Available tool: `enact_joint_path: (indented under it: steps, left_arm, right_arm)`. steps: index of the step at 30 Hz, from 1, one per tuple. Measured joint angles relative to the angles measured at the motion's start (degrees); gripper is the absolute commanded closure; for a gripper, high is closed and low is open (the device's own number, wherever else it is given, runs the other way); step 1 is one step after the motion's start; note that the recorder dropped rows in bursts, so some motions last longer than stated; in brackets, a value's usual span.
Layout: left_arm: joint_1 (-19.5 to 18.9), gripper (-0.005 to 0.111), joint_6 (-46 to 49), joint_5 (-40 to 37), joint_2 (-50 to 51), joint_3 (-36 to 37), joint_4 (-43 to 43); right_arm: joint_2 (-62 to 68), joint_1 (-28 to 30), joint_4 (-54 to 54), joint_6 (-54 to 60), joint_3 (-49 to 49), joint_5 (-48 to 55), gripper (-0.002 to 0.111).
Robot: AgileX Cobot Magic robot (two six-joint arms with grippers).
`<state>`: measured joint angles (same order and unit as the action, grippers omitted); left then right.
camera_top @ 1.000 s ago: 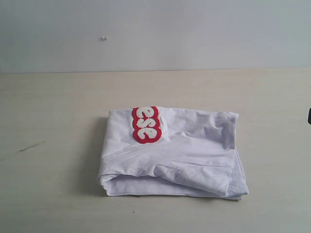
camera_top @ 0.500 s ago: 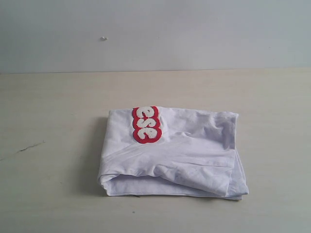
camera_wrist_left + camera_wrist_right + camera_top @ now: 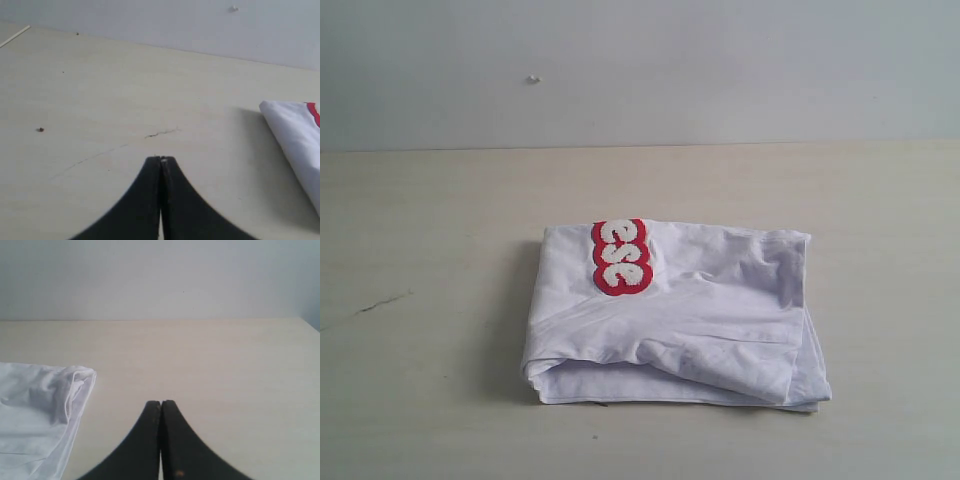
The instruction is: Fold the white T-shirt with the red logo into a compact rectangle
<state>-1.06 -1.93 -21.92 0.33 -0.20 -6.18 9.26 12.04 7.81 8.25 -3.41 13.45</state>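
Note:
The white T-shirt (image 3: 680, 315) lies folded into a rough rectangle on the table's middle. Its red logo (image 3: 621, 257) shows only the white letters "ese" at the folded top's far left corner. No arm shows in the exterior view. In the left wrist view my left gripper (image 3: 161, 159) is shut with nothing in it, hovering over bare table, and a corner of the white T-shirt (image 3: 295, 135) lies off to one side. My right gripper (image 3: 160, 402) is also shut and empty, with the white T-shirt (image 3: 40, 410) edge lying apart from it.
The light wooden table (image 3: 430, 230) reaches back to a pale wall (image 3: 720, 70). A thin dark crack (image 3: 380, 303) marks the tabletop left of the shirt, also visible as the crack (image 3: 160, 133) just ahead of my left gripper. A small dark speck (image 3: 40, 130) sits on the table.
A dark part at the exterior view's right edge one second ago has gone out of view. The shirt has not moved.

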Motion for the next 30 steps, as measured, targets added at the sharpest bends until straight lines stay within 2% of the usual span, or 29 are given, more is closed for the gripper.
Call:
enact_joint_path:
  steps: [13,19,30]
  left_arm:
    - [0.0,0.107,0.0,0.0,0.0,0.0,0.0]
    - [0.0,0.107,0.0,0.0,0.0,0.0,0.0]
    - [0.0,0.107,0.0,0.0,0.0,0.0,0.0]
  right_arm:
    - [-7.8,0.7,0.0,-1.9,3.1,2.2,0.108]
    - [-8.2,0.7,0.0,-6.8,3.1,2.3,0.108]
    - [-8.9,0.7,-0.2,-8.2,3.1,3.2,0.108]
